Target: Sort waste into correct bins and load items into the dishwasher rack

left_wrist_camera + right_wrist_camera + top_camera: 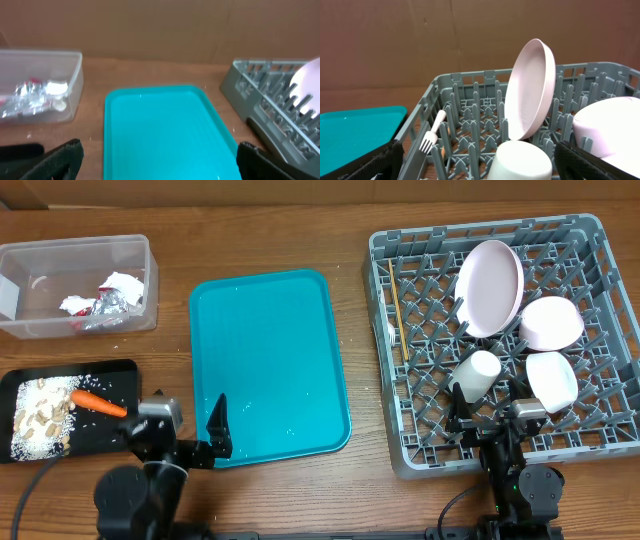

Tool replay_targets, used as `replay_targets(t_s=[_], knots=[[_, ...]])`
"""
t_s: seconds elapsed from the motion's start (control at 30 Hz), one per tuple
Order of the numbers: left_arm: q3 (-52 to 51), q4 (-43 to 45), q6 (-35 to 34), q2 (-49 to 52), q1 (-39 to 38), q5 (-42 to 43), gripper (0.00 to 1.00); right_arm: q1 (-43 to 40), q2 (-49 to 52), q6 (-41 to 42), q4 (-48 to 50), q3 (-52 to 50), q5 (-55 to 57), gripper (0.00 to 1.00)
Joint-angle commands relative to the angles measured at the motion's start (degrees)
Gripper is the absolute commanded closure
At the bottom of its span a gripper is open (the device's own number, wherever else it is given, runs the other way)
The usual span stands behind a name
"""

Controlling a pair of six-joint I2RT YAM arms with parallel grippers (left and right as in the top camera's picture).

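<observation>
1. A large grey plastic dishwasher rack (600, 240), at the right of the wooden surface (350, 220), holds a round white plate (490, 285) on edge, two small white bowls (550, 322), a white cup (478, 372) and a thin fork (398, 315) lying front-to-back along its left wall.
2. An orange carrot (98, 402) lies crosswise on the shallow black tray (120, 370), far left.
3. The left end effector (180, 435) and right end effector (490, 425) gape wide, empty, at the near edge.
4. A flat teal tray (270, 360) lies between.
</observation>
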Motion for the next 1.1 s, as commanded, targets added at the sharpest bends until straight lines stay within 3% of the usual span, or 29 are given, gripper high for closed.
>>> replay_targets(t_s=[0.0, 0.1, 0.57, 1.07], knots=[[-7.8, 6.1, 1.6, -7.3, -0.3, 0.0, 0.0, -0.3, -0.7, 0.2, 0.2, -0.6, 0.5, 0.0], [-15.9, 14.1, 1.5, -13.3, -0.3, 0.0, 0.0, -0.3, -0.7, 0.2, 0.2, -0.6, 0.5, 0.0], [-30.3, 36.1, 1.0, -13.4, -0.2, 0.0, 0.0, -0.3, -0.7, 0.2, 0.2, -0.6, 0.5, 0.0], [-30.4, 27.4, 1.0, -13.4, 0.1, -1.0, 0.0, -0.3, -0.7, 0.2, 0.2, -0.6, 0.5, 0.0]])
